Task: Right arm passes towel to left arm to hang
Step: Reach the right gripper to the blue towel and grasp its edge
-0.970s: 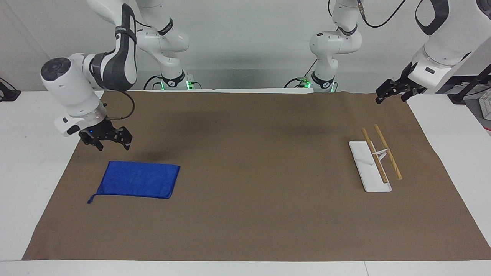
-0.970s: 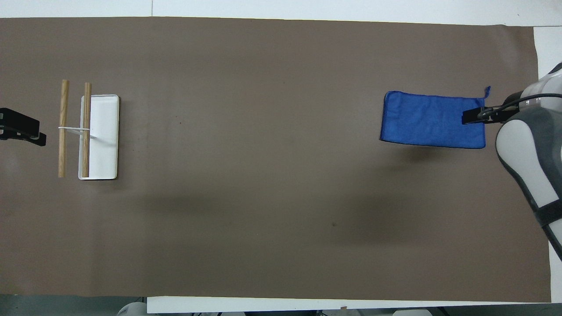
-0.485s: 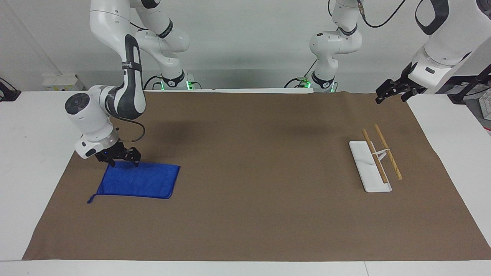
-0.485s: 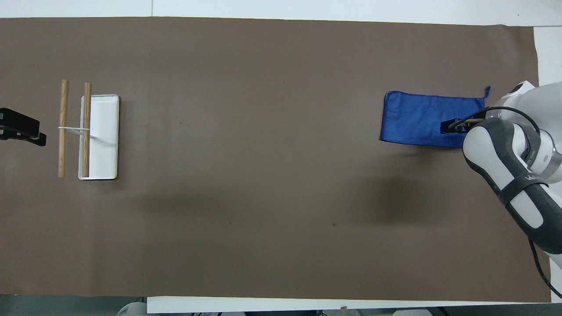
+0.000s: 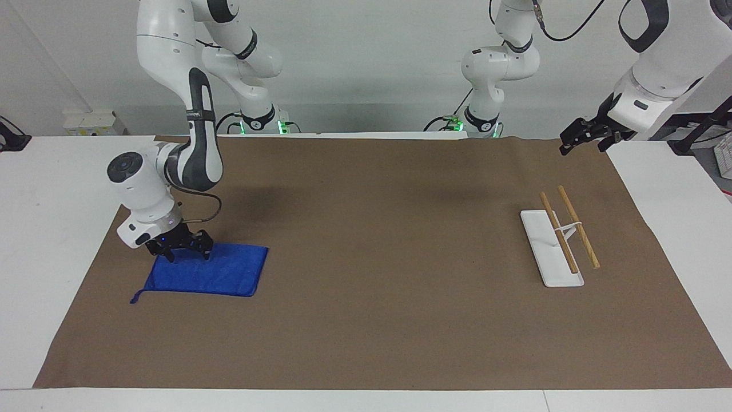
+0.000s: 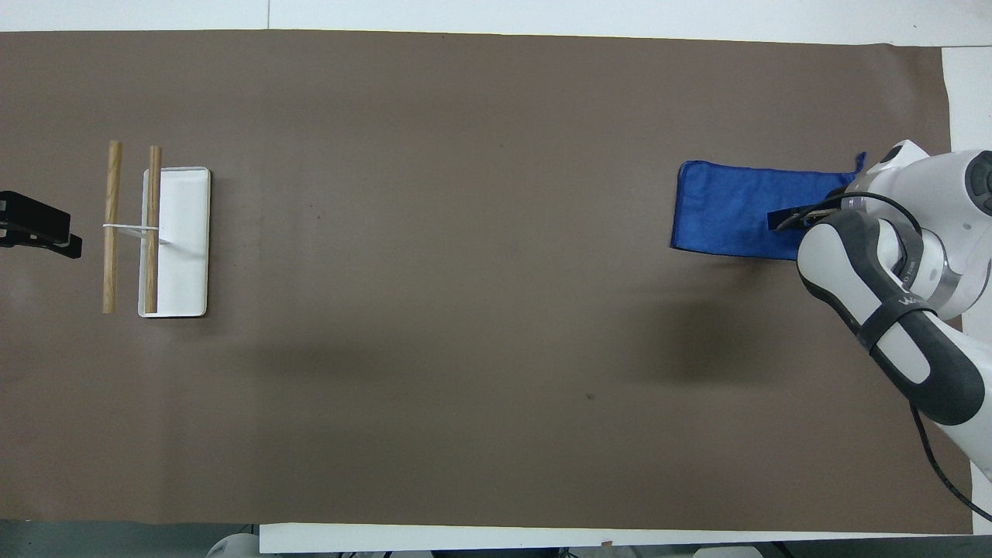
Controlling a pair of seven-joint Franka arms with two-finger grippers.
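Note:
The towel (image 5: 214,276) (image 6: 728,208) is a bright blue cloth lying flat on the brown mat toward the right arm's end of the table, its loop tail trailing from one corner. My right gripper (image 5: 187,255) (image 6: 783,219) is down at the towel's edge nearest the robots, open, with its fingertips resting on or just above the cloth. In the overhead view the right arm covers that end of the towel. My left gripper (image 5: 576,143) (image 6: 43,231) hangs open and empty over the mat's corner at the left arm's end, where the left arm waits.
A white rack base (image 5: 540,240) (image 6: 186,256) with two wooden bars (image 5: 579,228) (image 6: 113,225) stands on the brown mat (image 5: 372,257) toward the left arm's end. White table borders the mat on all sides.
The right arm has swung in and lowered its open gripper from above the mat down onto the towel's near edge. The towel, rack and left arm have not moved.

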